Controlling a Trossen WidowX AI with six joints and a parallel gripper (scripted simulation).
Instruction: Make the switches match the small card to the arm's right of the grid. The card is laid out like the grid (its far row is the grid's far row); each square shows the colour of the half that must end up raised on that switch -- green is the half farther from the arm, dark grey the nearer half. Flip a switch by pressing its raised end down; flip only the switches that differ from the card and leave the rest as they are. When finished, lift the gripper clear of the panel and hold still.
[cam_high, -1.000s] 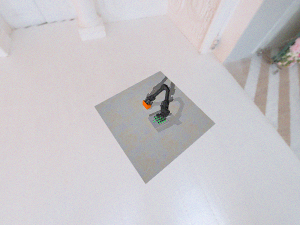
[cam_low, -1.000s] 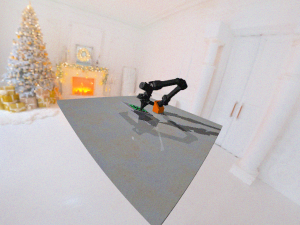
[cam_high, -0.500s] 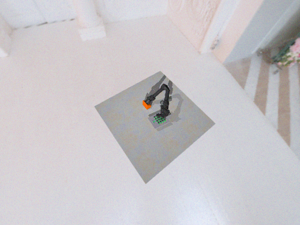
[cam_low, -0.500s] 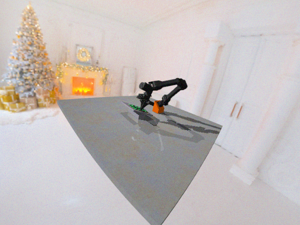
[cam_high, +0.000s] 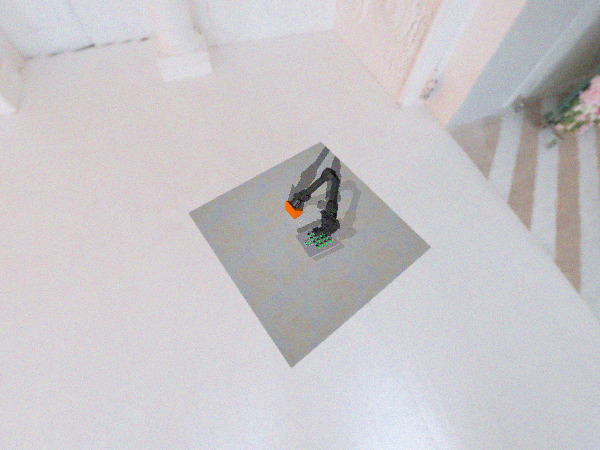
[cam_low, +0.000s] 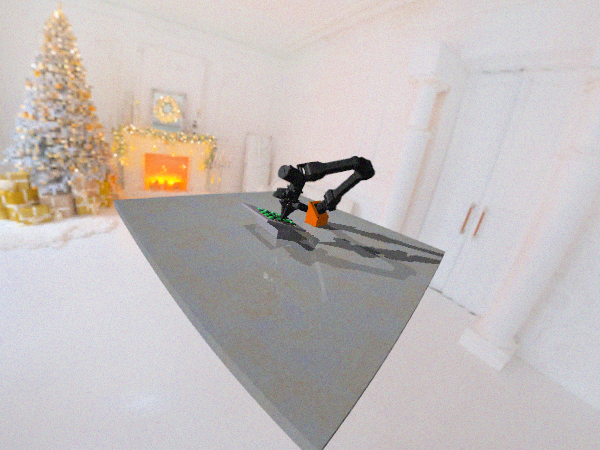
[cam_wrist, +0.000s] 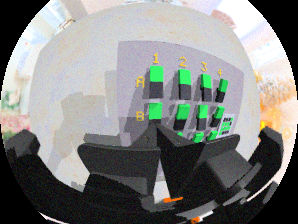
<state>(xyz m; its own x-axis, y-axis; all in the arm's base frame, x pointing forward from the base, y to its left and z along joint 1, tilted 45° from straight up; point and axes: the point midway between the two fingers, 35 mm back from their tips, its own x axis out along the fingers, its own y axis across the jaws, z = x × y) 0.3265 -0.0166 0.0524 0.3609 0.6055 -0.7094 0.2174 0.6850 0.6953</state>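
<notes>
One arm (cam_low: 345, 172) on orange base (cam_low: 316, 215), one grey tabletop (cam_low: 280, 310). One panel (cam_high: 321, 245) of rocker switches on it, right under the fingers. Fingers clenched together, nothing between them, tips low over the near rows of the panel in the wrist view.

Wrist view count: four columns of switches (cam_wrist: 184, 86) visible ahead of the fingers, two rows clear (eight switches), a third row partly hidden behind the fingertips; total count cannot tell. Each switch is half green, half dark grey.

Writing, orange, on the panel: column numbers "1" (cam_wrist: 156, 58), "2" (cam_wrist: 182, 62), "3" (cam_wrist: 204, 66); a small "4" past it. Row letters "A" (cam_wrist: 140, 82) and "B" (cam_wrist: 140, 115), both left of the fingers.

One small card (cam_wrist: 226, 124) with green and dark squares, just right of the fingers, beside the grid's right column. Squares too blurred to count.
</notes>
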